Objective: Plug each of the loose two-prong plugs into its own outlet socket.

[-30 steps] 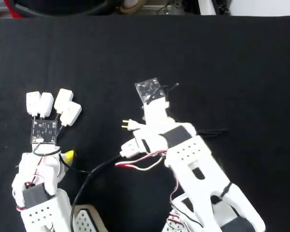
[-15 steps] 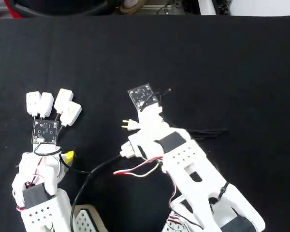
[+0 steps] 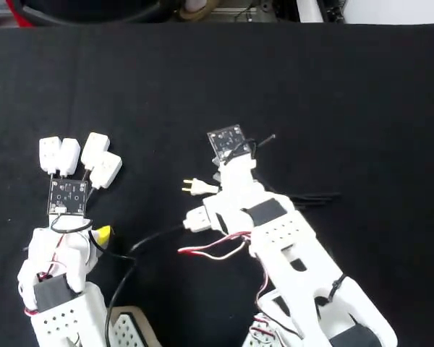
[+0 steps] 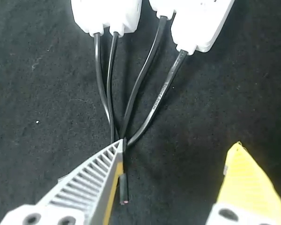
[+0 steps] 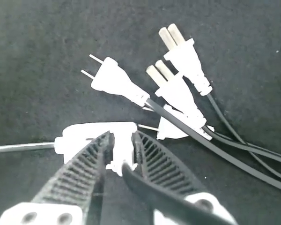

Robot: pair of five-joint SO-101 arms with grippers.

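Right pincer (image 5: 122, 138): clamps a white connector (image 5: 77, 133) beside loose plugs (image 5: 113, 79), we judge for mating.
Left pincer (image 4: 178, 145): agape over socket cords (image 4: 161, 93), perhaps to steady them.

We see a robotics lab: black-draped desk (image 3: 347, 87), bare-wired arms (image 3: 289, 253), equipment clutter (image 3: 239, 9) far beyond the right end effector (image 3: 200, 219).

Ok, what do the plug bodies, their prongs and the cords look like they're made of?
Plug bodies: white moulded plastic, by the smooth surface, slight sheen and rounded edges.
Prongs: probably metal with a pale, dull finish. Two plugs have flat blades and another has thin pins.
Cords: black rubbery or vinyl jacket, judging by the soft bends and low gloss.
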